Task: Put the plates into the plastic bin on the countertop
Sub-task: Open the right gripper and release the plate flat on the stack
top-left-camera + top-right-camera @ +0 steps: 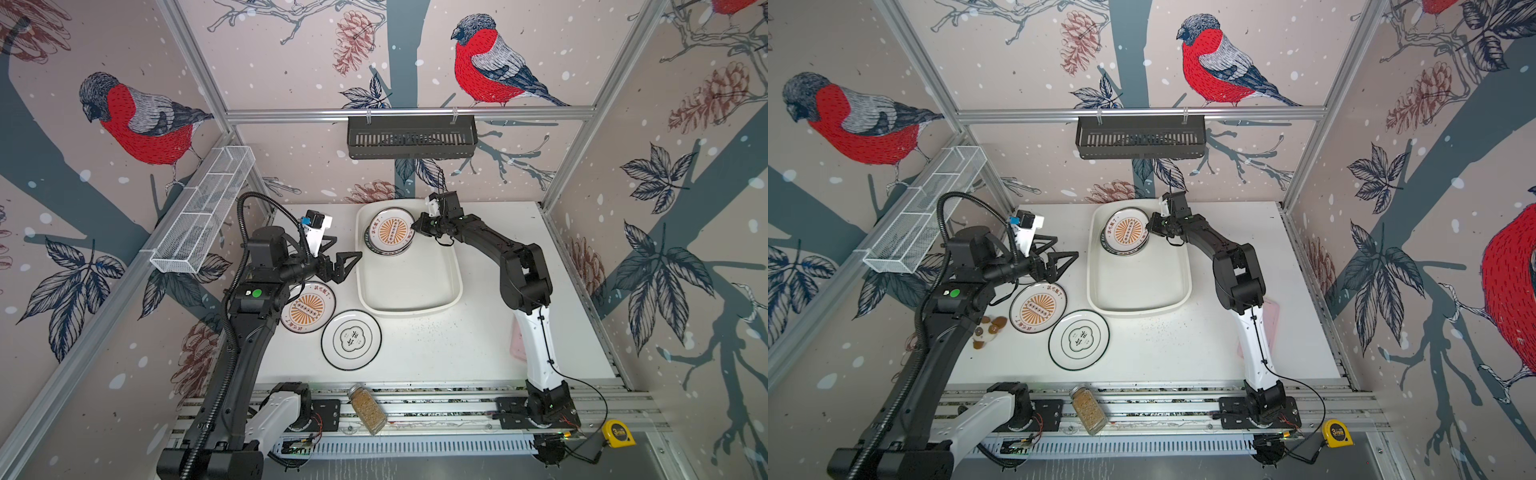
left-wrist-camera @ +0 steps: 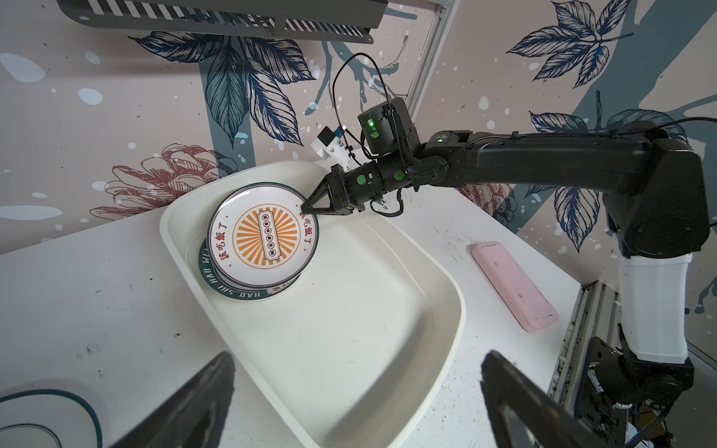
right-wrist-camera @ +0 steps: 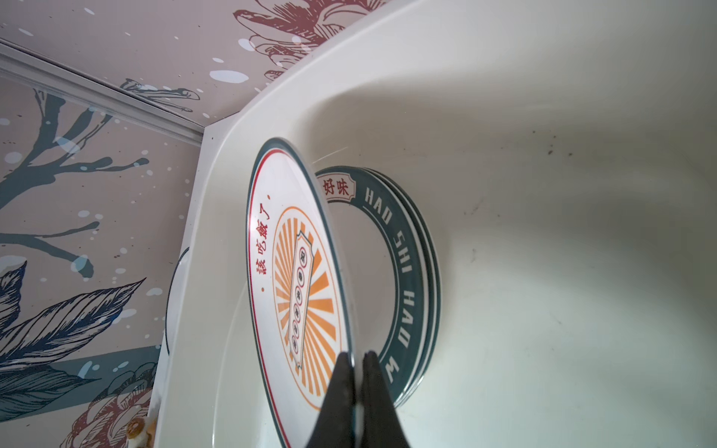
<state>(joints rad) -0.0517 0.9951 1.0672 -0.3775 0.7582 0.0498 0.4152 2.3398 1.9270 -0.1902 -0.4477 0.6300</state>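
The left gripper (image 1: pixel 348 247) hovers at left, jaws spread wide; the right gripper (image 1: pixel 414 227) reaches far, jaws pinched together.

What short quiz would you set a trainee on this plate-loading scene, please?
1. True or false: the right gripper is shut on the rim of the held sunburst plate, which is tilted over the stack in the plastic bin.
2. In a top view, how many plates show on the countertop outside the bin? A one, B two, C four.
3. Fill in: the jaws of the left gripper stand ____, holding nothing.

Key:
1. True.
2. B: the loose sunburst plate and the cloud-emblem plate.
3. Open.
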